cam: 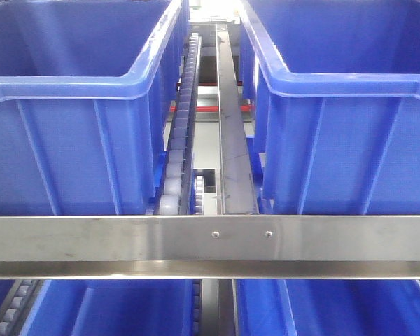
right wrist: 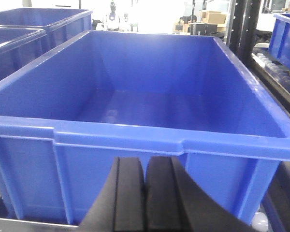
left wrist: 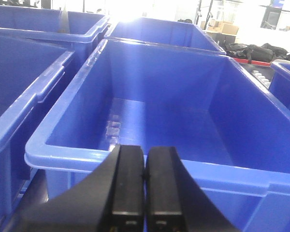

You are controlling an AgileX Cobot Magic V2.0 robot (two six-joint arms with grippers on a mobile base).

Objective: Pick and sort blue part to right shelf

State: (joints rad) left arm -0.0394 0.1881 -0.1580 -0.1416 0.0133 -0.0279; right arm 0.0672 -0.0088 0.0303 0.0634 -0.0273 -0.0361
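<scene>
The blue part is out of view in every frame. The right shelf shows as a steel front rail (cam: 210, 245) with a grey roller track (cam: 183, 119) running back between two large blue bins. My left gripper (left wrist: 145, 151) is shut with nothing between its black fingers, just in front of the near rim of an empty blue bin (left wrist: 150, 162). My right gripper (right wrist: 145, 162) is shut and empty too, facing the front wall of another empty blue bin (right wrist: 135, 145).
Left bin (cam: 70, 126) and right bin (cam: 350, 119) flank a steel divider rail (cam: 232, 133). More blue bins (cam: 112, 308) sit on the tier below. Neighbouring bins (left wrist: 19, 96) stand left of the left gripper. A black upright post (right wrist: 241, 24) and rollers (right wrist: 280, 72) lie right.
</scene>
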